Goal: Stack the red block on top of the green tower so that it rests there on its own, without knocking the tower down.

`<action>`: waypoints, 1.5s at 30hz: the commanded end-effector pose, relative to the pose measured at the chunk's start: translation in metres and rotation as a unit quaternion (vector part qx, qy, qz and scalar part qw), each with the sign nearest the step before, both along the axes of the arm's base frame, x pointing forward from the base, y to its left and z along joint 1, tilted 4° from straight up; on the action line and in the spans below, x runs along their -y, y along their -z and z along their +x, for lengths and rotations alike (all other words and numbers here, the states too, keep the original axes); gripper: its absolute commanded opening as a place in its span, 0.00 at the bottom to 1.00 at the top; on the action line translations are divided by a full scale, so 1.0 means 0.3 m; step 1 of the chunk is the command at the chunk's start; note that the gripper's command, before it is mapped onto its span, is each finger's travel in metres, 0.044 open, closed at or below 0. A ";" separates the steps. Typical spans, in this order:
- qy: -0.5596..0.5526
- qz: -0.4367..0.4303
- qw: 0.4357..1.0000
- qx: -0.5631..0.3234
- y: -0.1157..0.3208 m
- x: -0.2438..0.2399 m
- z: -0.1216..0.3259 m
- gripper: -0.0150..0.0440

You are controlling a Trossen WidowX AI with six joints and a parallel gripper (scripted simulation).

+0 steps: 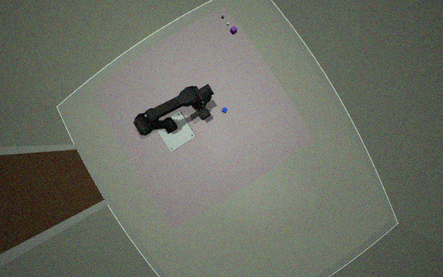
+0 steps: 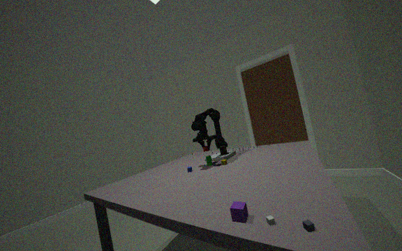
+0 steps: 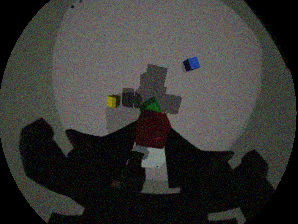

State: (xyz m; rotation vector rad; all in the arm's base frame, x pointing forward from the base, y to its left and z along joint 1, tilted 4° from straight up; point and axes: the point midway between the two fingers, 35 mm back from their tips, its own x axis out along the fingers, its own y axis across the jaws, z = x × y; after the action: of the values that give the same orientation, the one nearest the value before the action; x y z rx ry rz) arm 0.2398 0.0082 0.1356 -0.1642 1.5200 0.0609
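Dim light, grainy views. My black parallel-jaw gripper [image 2: 205,143] hangs above the pale lilac surface [image 2: 274,181], fingers pinching the small red cube block [image 2: 206,148] between them. In the exterior view the red block is up in the air, clear of the surface, with the short green tower of stacked blocks [image 2: 209,160] standing upright below it and a touch to the right.

Wrist view: red block [image 3: 153,129] fills the middle between my dark fingers, and a sliver of the green tower [image 3: 150,104] peeks out just past its far edge. The two look nearly in line, but I cannot tell whether they touch here; the exterior view shows a gap.

Small yellow cube [image 2: 224,162] sits on the surface just right of the tower, beside my white base plate [image 2: 226,154]. In the wrist view the yellow cube [image 3: 112,100] shows left of the red block. Small blue cube [image 2: 189,169] lies to the left of the tower, well apart; seen from above the blue cube [image 1: 224,110] sits just right of my arm [image 1: 175,104].

Near edge of the surface: larger purple cube [image 2: 239,211], tiny white cube [image 2: 270,219], and dark grey cube [image 2: 308,225], in a row left to right, far from the work.

From above my arm hides both red block and tower.
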 end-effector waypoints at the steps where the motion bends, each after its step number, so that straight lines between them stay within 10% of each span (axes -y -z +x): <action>1: -0.001 0.000 1.000 -0.004 0.039 0.005 -0.008 0.25; 45: -0.001 0.000 1.000 -0.004 0.142 0.009 -0.003 0.25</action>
State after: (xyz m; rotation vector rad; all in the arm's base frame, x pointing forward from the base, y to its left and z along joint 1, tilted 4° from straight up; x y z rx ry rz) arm 0.2390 0.0054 0.0937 -0.1640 1.5287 0.0603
